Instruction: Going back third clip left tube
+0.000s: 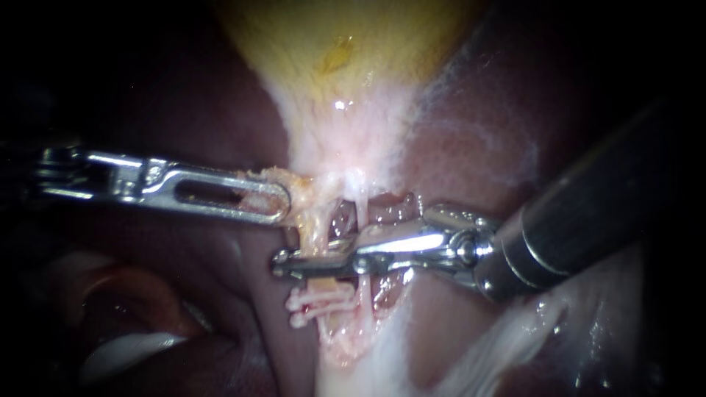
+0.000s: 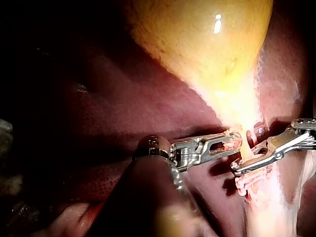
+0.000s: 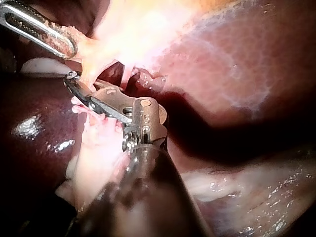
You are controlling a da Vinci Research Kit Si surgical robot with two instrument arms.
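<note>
My right instrument (image 1: 294, 262) is lying with its tip across the left tube (image 1: 315, 234), right at the tube and not yet clear of it. Whether that tip is clamping the tube or standing slightly parted around it I cannot tell, since metal and tissue are overlapping in all three views. Just below the tip, two white clips (image 1: 318, 303) are sitting across the same tube, one close under the other. A third one is not showing anywhere; if it is on, the tip is covering it. The thin right tube (image 1: 362, 213) is running just beside the left one and passing behind the instrument. I am judging the backing-out as barely begun, with the whole withdrawal remaining.

The right shaft is coming in from the upper right and sloping down. Its wrist is bending so the tip is lying roughly level over the liver (image 1: 478, 147).

My left instrument (image 1: 281, 200) is entering almost level from the left. Its windowed jaws are closing from both sides on pale tissue at the neck of the gallbladder (image 1: 346, 59), just above the left tube, and appear to be drawing it leftward.
</note>
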